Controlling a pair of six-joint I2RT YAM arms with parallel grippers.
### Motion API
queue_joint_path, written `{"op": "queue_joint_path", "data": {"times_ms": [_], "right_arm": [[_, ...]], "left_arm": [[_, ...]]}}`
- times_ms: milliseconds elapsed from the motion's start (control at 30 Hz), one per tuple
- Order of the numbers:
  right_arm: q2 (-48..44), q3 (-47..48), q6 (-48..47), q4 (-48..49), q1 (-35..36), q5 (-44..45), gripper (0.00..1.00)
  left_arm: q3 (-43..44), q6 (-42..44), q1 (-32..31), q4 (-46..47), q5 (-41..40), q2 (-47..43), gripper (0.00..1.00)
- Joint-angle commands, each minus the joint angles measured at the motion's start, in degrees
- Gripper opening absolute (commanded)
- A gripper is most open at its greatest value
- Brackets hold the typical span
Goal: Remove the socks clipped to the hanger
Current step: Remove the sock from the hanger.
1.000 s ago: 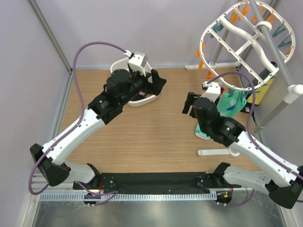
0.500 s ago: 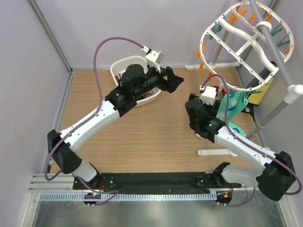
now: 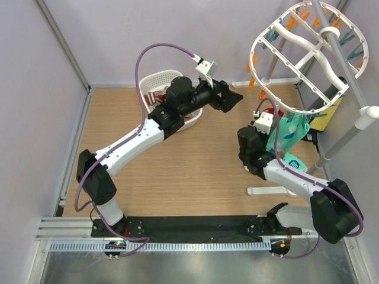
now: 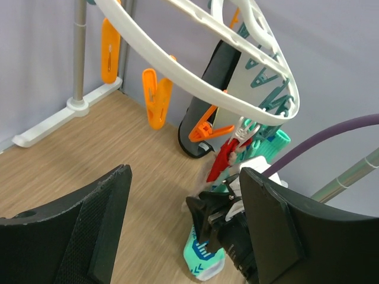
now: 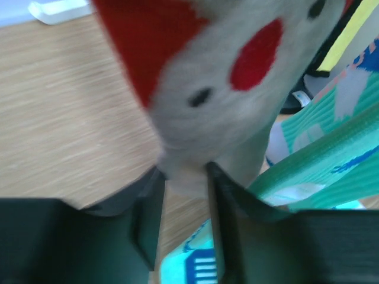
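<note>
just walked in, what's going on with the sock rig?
The right gripper has its jaws closing on the bottom end of a grey-and-red sock hanging under the hanger. The left gripper is up near the hanger with its jaws open, holding nothing. A teal sock hangs there too, so the job isn't done. The basket sits at the back, behind the left arm.
</note>
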Motion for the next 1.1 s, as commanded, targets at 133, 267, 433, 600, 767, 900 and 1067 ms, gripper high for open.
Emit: {"op": "queue_joint_path", "data": {"times_ms": [133, 267, 433, 600, 767, 900, 1067], "right_arm": [[-8.75, -5.22, -4.09, 10.53, -0.7, -8.17, 0.1], [-12.73, -6.72, -3.74, 9.65, -0.7, -10.91, 0.01], [-18.35, -8.21, -3.12, 8.24, -0.7, -14.43, 0.01], [-19.85, -10.4, -1.02, 8.68, -0.62, -17.76, 0.01], [-22.31, -12.26, 0.13, 9.74, -0.79, -20.32, 0.01], [-23.63, -12.43, 0.04, 9.56, -0.88, -21.99, 0.01], [-24.33, -12.87, 0.57, 9.73, -1.23, -21.9, 0.01]], "left_arm": [[7.37, 3.34, 0.08, 2.92, 1.64, 3.85, 0.77], [11.5, 3.71, 0.08, 3.89, 6.82, 7.72, 0.73], [17.05, 1.42, -0.79, 4.32, 13.42, 13.88, 0.64], [13.62, 6.07, -4.75, 7.14, 6.24, 12.74, 0.65], [13.79, 2.48, -5.72, 11.0, 8.32, 15.72, 0.64], [12.57, 0.72, -5.98, 15.56, 11.4, 16.96, 0.63], [15.47, 0.54, -6.16, 14.17, 11.31, 19.77, 0.61]]}}
